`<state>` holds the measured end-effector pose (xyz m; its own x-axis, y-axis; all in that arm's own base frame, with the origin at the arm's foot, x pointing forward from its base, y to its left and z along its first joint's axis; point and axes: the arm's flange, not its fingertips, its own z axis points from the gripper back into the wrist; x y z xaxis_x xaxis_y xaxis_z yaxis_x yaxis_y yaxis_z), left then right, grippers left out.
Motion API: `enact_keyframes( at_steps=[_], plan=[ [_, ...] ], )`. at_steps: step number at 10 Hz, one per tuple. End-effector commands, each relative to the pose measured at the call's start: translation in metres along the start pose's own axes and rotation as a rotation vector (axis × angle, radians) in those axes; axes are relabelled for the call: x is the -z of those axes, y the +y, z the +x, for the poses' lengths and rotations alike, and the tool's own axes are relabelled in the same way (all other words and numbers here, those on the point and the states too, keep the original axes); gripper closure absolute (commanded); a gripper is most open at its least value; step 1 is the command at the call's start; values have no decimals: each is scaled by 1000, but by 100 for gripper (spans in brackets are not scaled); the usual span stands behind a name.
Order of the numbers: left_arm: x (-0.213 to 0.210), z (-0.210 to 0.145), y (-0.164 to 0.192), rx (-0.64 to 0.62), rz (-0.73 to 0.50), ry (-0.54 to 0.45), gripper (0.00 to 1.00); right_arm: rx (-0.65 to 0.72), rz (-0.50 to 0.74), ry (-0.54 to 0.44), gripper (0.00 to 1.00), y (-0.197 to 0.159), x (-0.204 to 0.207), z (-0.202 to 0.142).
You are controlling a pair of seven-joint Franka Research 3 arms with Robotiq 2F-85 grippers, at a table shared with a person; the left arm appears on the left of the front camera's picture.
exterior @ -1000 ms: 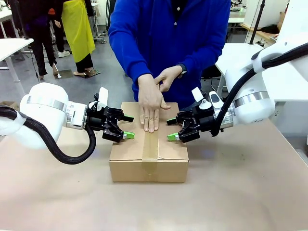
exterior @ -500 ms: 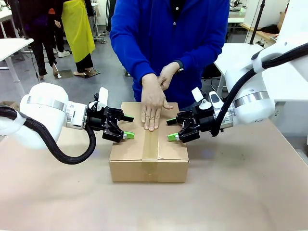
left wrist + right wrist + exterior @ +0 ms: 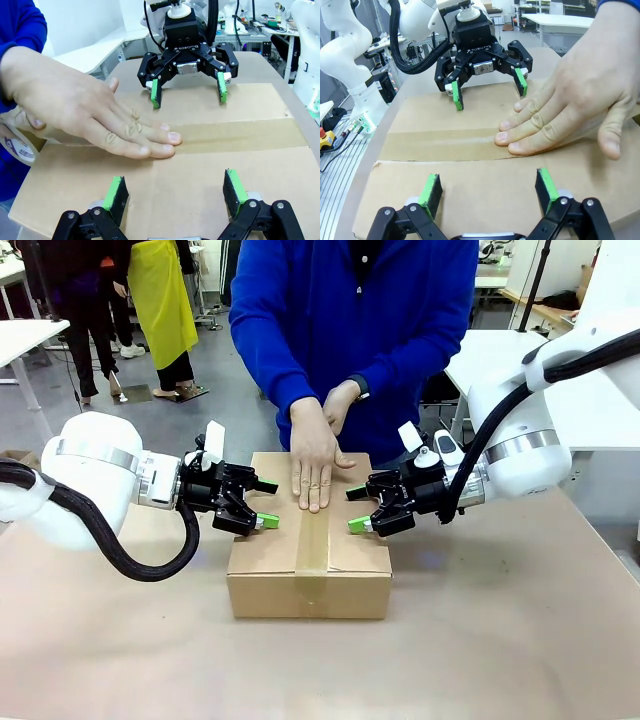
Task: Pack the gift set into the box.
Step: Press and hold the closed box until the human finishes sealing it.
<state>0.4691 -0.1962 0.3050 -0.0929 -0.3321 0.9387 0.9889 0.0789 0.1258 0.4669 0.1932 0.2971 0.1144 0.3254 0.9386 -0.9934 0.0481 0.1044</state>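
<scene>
- Already the box (image 3: 309, 545) sits closed on the counter (image 3: 500, 640), midway between the two arms, its flaps down and a strip of brown tape (image 3: 313, 545) running along the top seam; the gift set is presumably inside, out of sight.
- A person's hand (image 3: 313, 465) lies flat on the far part of the tape, fingers together, pressing it down; the other hand (image 3: 338, 405) is held just behind it.
- Left gripper (image 3: 262, 520) stands over the box's left top flap with its jaws spread wide, holding nothing; in the left wrist view its green pads (image 3: 116, 192) sit low over the cardboard, though contact is hard to judge.
- Right gripper (image 3: 358, 508) mirrors it over the right flap, jaws likewise wide and empty.
- Handling, as a judgement: corrugated board is stiff at edges and corners but gives in the middle of a flap, so pressing belongs near the seam or rim.
- Loaded, it is likely moderately heavy and too wide for one pair of jaws; moving it would best be done by pushing or squeezing the two opposite side walls.
</scene>
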Motion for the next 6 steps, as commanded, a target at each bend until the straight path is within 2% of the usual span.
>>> enact_keyframes(
  at_steps=[1, 6],
  plan=[
    [0, -2, -1, 3, 1, 7, 0, 0, -3, 7, 0, 0, 1, -1],
    [0, -2, -1, 3, 1, 7, 0, 0, -3, 7, 0, 0, 1, -1]
  ],
)
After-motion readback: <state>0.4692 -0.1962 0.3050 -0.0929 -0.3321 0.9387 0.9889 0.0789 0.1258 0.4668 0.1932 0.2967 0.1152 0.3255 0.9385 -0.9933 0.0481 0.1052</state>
